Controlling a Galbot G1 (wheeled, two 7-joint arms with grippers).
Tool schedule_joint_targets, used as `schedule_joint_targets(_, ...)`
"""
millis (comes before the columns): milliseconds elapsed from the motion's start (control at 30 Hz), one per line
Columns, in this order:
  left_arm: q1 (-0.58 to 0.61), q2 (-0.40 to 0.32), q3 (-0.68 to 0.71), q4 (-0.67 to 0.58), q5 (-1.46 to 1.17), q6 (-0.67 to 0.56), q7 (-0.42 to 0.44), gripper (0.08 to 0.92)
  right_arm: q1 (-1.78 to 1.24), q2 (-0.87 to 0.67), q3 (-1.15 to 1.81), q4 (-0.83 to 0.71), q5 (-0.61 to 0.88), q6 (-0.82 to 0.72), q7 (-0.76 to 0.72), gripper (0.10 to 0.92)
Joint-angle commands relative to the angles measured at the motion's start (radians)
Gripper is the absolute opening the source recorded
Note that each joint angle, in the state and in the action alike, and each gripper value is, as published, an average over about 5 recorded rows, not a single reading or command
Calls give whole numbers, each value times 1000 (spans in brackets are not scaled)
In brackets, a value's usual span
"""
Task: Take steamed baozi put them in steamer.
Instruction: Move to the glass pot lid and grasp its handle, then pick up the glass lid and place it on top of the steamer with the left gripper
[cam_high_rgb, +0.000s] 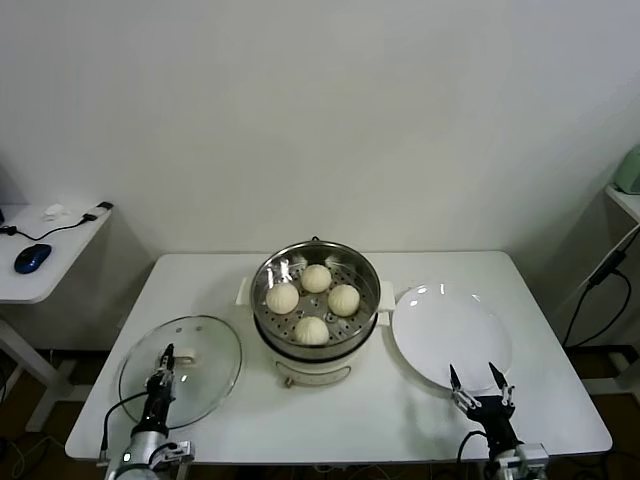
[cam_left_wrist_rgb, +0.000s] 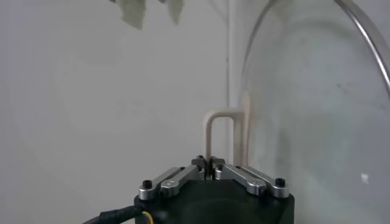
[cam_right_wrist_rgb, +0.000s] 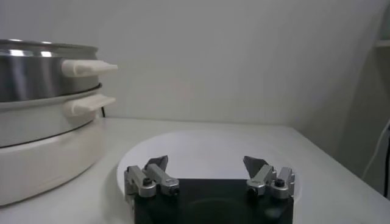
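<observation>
Four cream-white baozi sit in the steel steamer at the table's middle: one at the left, one at the back, one at the right, one at the front. My left gripper is closing on the lid's handle at the front left, over the near side of the glass lid. In the left wrist view the gripper has the lid's white handle between its tips. My right gripper is open and empty at the front right; it also shows in the right wrist view. The steamer's side also shows in the right wrist view.
The glass lid lies flat at the front left, also in the left wrist view. A bare white plate lies right of the steamer, also in the right wrist view. A side desk with a blue mouse stands far left.
</observation>
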Motion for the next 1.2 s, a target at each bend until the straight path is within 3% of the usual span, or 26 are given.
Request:
schedule_joint_targets(33, 81, 53, -49, -312, -143, 66, 151, 138, -1, 1, 8, 22, -4, -14, 4, 823)
schedule_joint_targets(167, 109, 113, -92, -496, -221, 165, 313, 138, 2, 4, 21, 33, -29, -39, 7, 823)
schedule_joint_targets(333, 56, 182, -107, -667, -260, 285, 477, 138, 7, 1, 30, 30, -52, -70, -6, 823)
schedule_joint_targets(533, -85, 201, 66, -734, -195, 418, 595, 138, 16, -5, 31, 19, -75, -68, -33, 823)
schedule_joint_targets(667, -183, 143, 245, -729, -78, 515, 657, 138, 27, -11, 25, 17, -98, -38, -57, 823)
schedule_joint_targets(900, -254, -35, 498, -686, 164, 571, 725, 138, 46, -10, -1, 18, -111, -12, -52, 823)
schedule_joint_targets(1200, -318, -251, 616, -540, 369, 548, 723, 138, 52, -13, -3, -13, -114, 19, -49, 823)
